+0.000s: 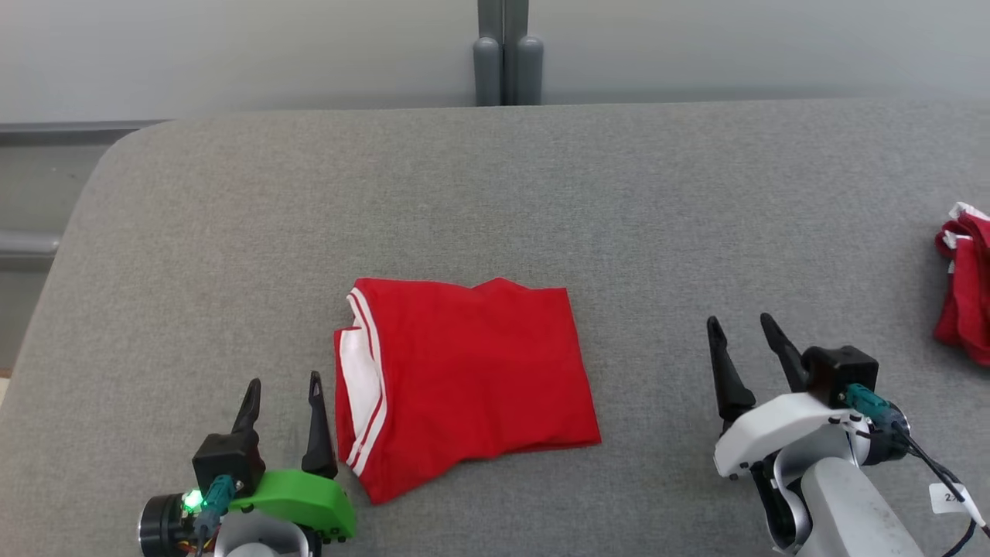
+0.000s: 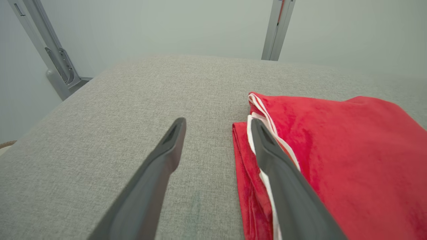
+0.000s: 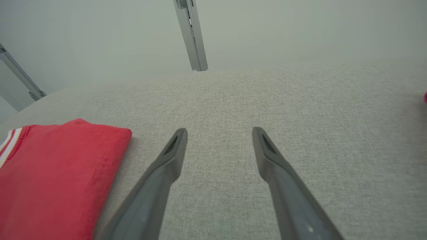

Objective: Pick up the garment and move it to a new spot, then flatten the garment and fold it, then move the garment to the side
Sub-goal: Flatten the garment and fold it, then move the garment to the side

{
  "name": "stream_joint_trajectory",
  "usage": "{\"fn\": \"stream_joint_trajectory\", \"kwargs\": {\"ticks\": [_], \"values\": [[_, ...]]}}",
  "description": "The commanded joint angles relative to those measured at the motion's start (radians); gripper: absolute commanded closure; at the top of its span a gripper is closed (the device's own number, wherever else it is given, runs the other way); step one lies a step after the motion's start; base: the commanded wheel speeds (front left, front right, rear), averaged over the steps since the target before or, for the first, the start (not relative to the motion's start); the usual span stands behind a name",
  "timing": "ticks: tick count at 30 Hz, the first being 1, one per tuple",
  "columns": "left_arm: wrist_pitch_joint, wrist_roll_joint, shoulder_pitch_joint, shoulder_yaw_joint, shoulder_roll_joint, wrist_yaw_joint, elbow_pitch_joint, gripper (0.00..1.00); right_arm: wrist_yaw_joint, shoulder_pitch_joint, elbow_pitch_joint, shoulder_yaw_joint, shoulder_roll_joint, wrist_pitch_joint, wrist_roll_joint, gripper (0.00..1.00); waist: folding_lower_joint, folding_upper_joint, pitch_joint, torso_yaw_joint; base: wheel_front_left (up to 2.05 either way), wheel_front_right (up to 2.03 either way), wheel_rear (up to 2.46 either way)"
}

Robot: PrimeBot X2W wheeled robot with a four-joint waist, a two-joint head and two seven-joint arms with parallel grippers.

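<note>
Left fingers [image 1: 317, 425]: spread apart, holding nothing, low over the counter [image 1: 495, 193].
Right fingers [image 1: 725, 375]: spread apart, holding nothing, above bare grey fabric.
Red garment [image 1: 472, 371]: folded into a flat, rough rectangle that lies between the two sets of fingers. Its white-striped edge is just beside the left fingers, and its plain edge is well apart from the right fingers.
Crumpled red and white cloth [image 1: 967, 294]: on the counter, well out on the outer side of the right fingers.
</note>
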Motion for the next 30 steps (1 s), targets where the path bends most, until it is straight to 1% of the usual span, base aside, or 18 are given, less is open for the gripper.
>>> {"fn": "stream_joint_trajectory", "kwargs": {"ticks": [1, 8, 12, 21, 25, 30], "values": [[0.000, 0.010, 0.020, 0.008, 0.005, -0.002, -0.001, 0.00, 0.000, 0.023, -0.004, 0.001, -0.002, -0.002, 0.012, 0.00, 0.0000, 0.0000, -0.033, -0.040, 0.00, 0.00, 0.00], [0.000, 0.012, 0.072, 0.038, 0.005, 0.001, -0.002, 0.00, 0.000, 0.068, 0.003, 0.014, -0.001, -0.002, 0.027, 0.00, 0.0000, 0.0000, -0.073, -0.074, 0.00, 0.00, 0.00], [0.000, 0.018, 0.090, 0.052, 0.004, -0.005, -0.005, 0.00, 0.000, 0.078, 0.004, 0.015, -0.001, -0.002, 0.031, 0.00, 0.0000, 0.0000, -0.080, -0.081, 0.00, 0.00, 0.00], [0.000, 0.011, 0.093, 0.052, 0.004, -0.011, 0.001, 0.00, 0.000, 0.086, 0.013, 0.031, -0.001, -0.002, 0.028, 0.00, 0.0000, 0.0000, -0.080, -0.068, 0.00, 0.00, 0.00], [0.000, 0.010, 0.085, 0.039, 0.004, -0.010, 0.006, 0.00, 0.000, 0.061, 0.024, 0.098, 0.000, -0.002, 0.051, 0.00, 0.0000, 0.0000, -0.068, -0.047, 0.00, 0.00, 0.00], [0.000, 0.004, 0.061, 0.019, 0.004, -0.010, 0.010, 0.00, 0.000, -0.003, 0.052, 0.246, -0.001, -0.002, 0.121, 0.00, 0.0000, 0.0000, -0.037, -0.005, 0.00, 0.00, 0.00]]}}
